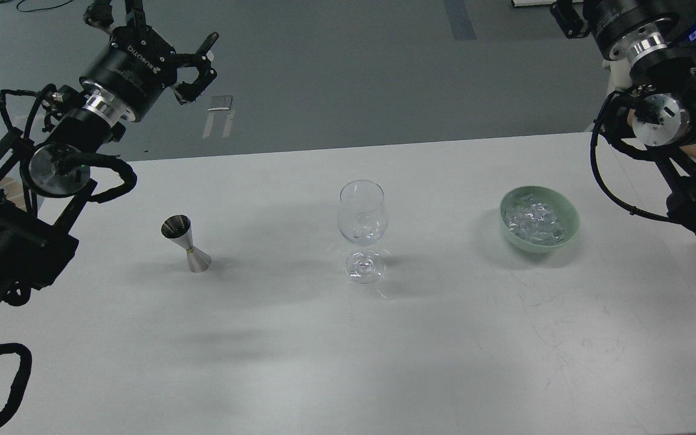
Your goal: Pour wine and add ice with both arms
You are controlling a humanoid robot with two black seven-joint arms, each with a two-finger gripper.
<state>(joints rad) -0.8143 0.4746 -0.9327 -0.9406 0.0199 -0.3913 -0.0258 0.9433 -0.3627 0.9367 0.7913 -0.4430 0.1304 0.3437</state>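
Observation:
A clear stemmed glass [361, 217] stands upright at the table's middle. To its left is a small metal jigger [186, 244], also upright; I cannot make out any wine in it. The ice [534, 220] is a heap of small clear cubes in a pale green bowl [570, 212] to the right of the glass. My left gripper [205, 66] hangs open and empty high above the table's far left, well up from the jigger. My right gripper [567, 21] is cut off by the top edge at the far right, above and beyond the bowl.
The white table [348, 350] ends at a far edge behind the glass, with grey floor beyond. Thick parts of my arms and looped cables fill the left and right sides of the view.

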